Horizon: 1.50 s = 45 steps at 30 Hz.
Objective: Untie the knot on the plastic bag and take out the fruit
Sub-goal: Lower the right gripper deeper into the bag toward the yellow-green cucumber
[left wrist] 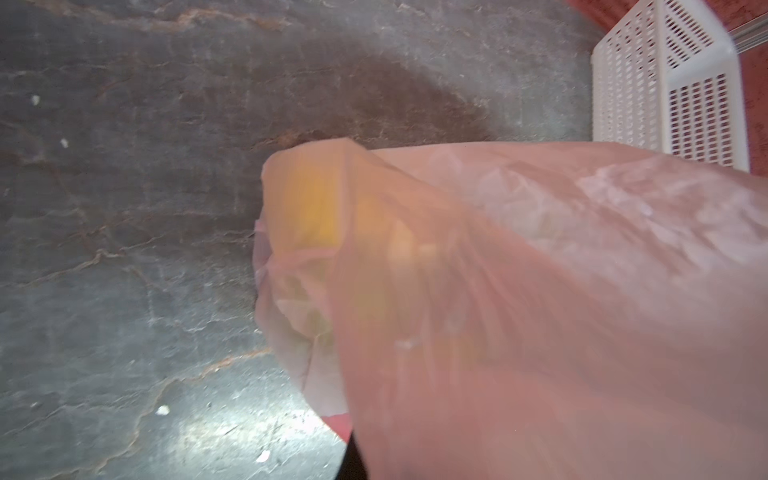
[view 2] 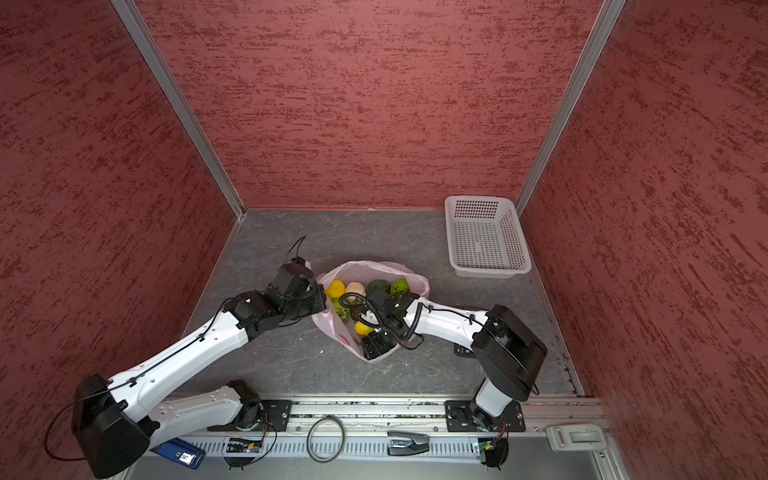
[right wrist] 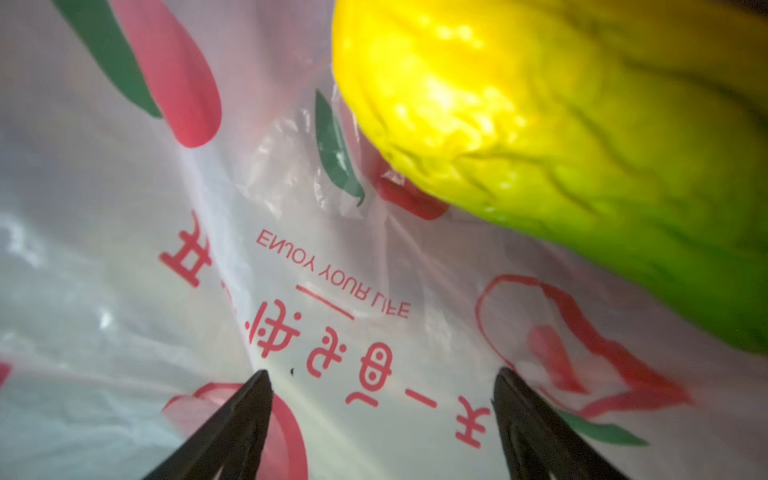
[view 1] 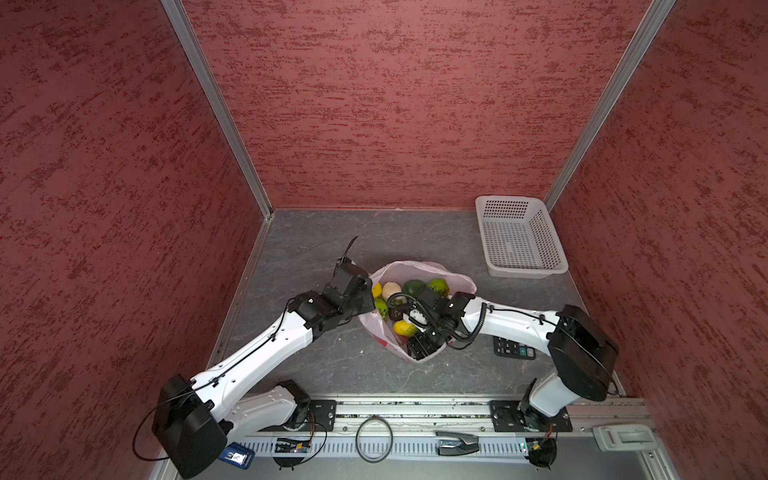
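Right wrist view: the right gripper (right wrist: 382, 374), jaws wide and empty, sits inside the limp pale pink plastic bag (right wrist: 124, 291) on the counter (view 1: 324, 249), beside a glossy, likely slippery yellow-green toy fruit (right wrist: 540, 145) to pinch across its middle, while the left gripper (view 1: 368, 305) has its jaws clamped on the bag's left rim.

- A bumpy yellow-green fruit (right wrist: 540, 124) lies on the plastic bag (right wrist: 124, 270).
- Red and green print covers the film beside the fruit.
- The right gripper (right wrist: 382, 374) is spread wide near the fruit, apart from it.
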Each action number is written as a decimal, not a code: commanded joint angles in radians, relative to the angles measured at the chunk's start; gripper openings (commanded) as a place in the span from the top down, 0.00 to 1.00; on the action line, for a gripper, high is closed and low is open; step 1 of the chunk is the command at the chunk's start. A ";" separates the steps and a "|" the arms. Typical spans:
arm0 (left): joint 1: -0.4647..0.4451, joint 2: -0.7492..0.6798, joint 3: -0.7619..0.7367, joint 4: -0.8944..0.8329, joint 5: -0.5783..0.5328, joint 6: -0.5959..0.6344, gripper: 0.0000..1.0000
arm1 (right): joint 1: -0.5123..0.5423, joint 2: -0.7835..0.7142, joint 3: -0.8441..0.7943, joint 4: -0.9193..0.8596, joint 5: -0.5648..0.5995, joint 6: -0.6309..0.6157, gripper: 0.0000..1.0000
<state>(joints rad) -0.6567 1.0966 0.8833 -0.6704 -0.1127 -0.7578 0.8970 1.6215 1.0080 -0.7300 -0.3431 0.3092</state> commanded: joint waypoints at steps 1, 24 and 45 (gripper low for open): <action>-0.001 -0.039 -0.017 -0.143 -0.036 0.030 1.00 | 0.000 -0.007 0.088 0.016 0.053 0.087 0.09; -0.040 -0.197 -0.183 -0.143 0.005 0.091 1.00 | 0.147 0.001 0.044 0.021 0.394 0.535 0.05; -0.263 -0.230 -0.297 -0.032 -0.119 0.033 1.00 | 0.137 -0.206 -0.177 0.133 0.681 0.785 0.02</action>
<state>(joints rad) -0.8963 0.8806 0.5999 -0.7315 -0.1707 -0.7013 1.0370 1.4403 0.8574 -0.6304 0.2703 1.0092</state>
